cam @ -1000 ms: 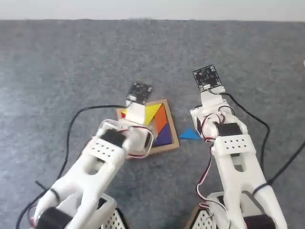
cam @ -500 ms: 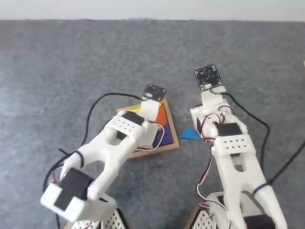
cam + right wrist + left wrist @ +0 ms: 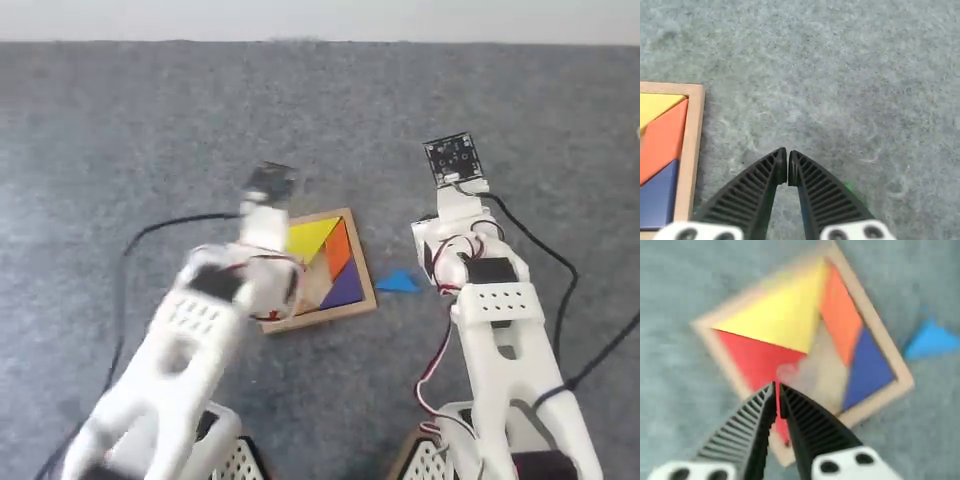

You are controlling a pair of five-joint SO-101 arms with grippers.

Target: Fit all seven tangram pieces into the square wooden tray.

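The square wooden tray point(image 3: 364, 300) lies mid-table. It holds a yellow triangle point(image 3: 777, 315), a red triangle point(image 3: 752, 362), an orange piece point(image 3: 842, 322) and a dark blue piece point(image 3: 867, 367), with bare wood point(image 3: 822, 372) between them. A light blue triangle point(image 3: 400, 282) rests on the carpet just right of the tray. My left gripper point(image 3: 776, 387) is shut and empty above the red piece's inner corner. The right gripper point(image 3: 788, 152), shut with nothing in it, hovers over bare carpet beside the tray's rim point(image 3: 695, 130). A speck of green point(image 3: 849, 188) shows beside one of its fingers.
Grey carpet point(image 3: 150, 120) covers the whole table, open at the far side and far left. The left arm point(image 3: 200, 310) crosses the tray's near-left part. The right arm point(image 3: 495, 300) stands right of the blue triangle. Black cables trail from both arms.
The left arm has swung back to the left, from the tray's middle toward its left side, and is blurred by motion. The right arm has shifted slightly to the right.
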